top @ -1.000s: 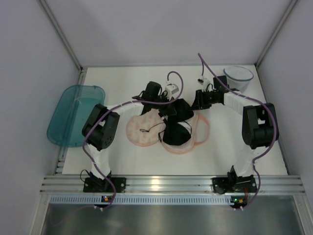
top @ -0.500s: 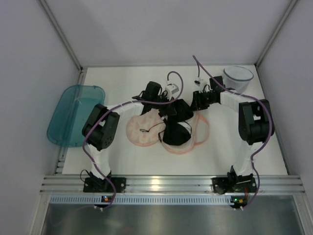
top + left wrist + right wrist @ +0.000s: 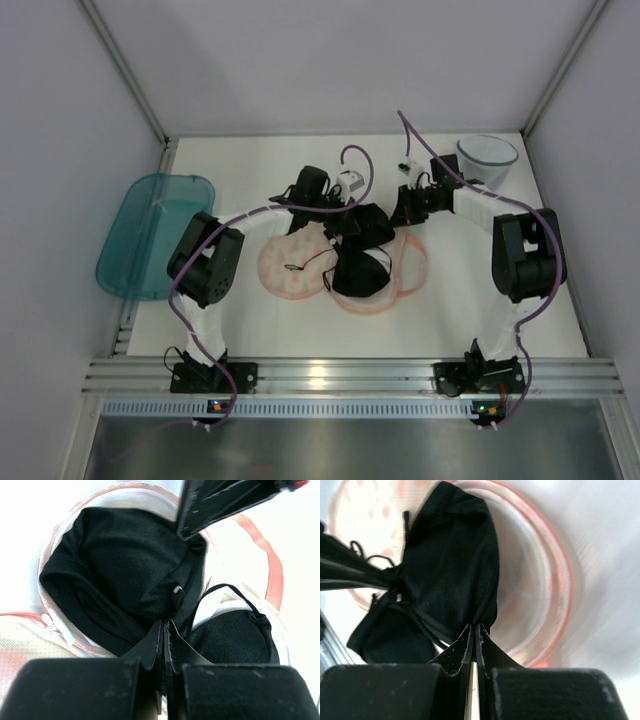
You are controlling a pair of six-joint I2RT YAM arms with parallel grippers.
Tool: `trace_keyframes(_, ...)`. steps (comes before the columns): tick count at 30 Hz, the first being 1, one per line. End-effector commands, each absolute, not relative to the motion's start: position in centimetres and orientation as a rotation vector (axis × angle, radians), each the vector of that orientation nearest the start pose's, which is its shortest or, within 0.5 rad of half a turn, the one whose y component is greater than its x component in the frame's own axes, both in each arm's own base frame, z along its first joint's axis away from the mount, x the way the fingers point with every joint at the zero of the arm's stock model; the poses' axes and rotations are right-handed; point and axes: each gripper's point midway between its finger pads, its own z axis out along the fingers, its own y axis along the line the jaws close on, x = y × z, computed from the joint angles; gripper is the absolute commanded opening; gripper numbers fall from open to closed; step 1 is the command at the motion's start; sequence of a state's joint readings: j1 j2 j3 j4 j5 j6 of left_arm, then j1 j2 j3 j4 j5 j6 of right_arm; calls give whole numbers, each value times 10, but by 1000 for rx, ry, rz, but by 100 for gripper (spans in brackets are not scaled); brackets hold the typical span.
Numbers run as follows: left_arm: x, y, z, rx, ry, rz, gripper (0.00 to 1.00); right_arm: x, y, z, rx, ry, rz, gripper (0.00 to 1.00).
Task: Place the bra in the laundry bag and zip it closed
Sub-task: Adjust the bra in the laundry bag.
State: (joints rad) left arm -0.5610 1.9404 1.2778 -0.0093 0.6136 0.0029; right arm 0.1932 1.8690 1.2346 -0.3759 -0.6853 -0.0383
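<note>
Placement step: bra [image 3: 362, 262] lies over right lobe of open laundry bag [image 3: 285, 275], frame centre. Left gripper [image 3: 164, 630] pinches bra fabric; right gripper [image 3: 474, 630] is closed on its edge. Next, probably: tuck cups in, release, fold bag, zip.

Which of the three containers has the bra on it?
The laundry bag, open mid-table, bra across its right lobe; teal bin and round tub stand apart.

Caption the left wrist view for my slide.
Shut left gripper with its tips at the black bra, which lies on the open laundry bag.
</note>
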Motion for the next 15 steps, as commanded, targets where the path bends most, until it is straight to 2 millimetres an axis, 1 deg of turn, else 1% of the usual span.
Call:
trace_keyframes(1,366,-349,98,967,2027,-1006,0,369,197,109,-573,2344,995,0)
trace_keyframes(5,366,-349,101,967,2021,-1008,0,360,195,112,-558,2354,992,0)
trace_keyframes(6,362,-347,97,970,2049,-1011,0,359,194,110,-556,2362,996,0)
trace_keyframes(7,362,-347,98,970,2047,-1011,0,357,194,107,-553,2373,1003,0)
trace_keyframes(8,360,-347,98,976,2045,-1016,0,352,194,100,-544,2403,1018,0)
trace_keyframes(13,355,-346,104,994,2029,-1031,0,345,191,70,-522,2494,1017,0)
trace_keyframes(15,351,-345,104,1004,2027,-1032,0,345,190,63,-518,2507,1006,0)
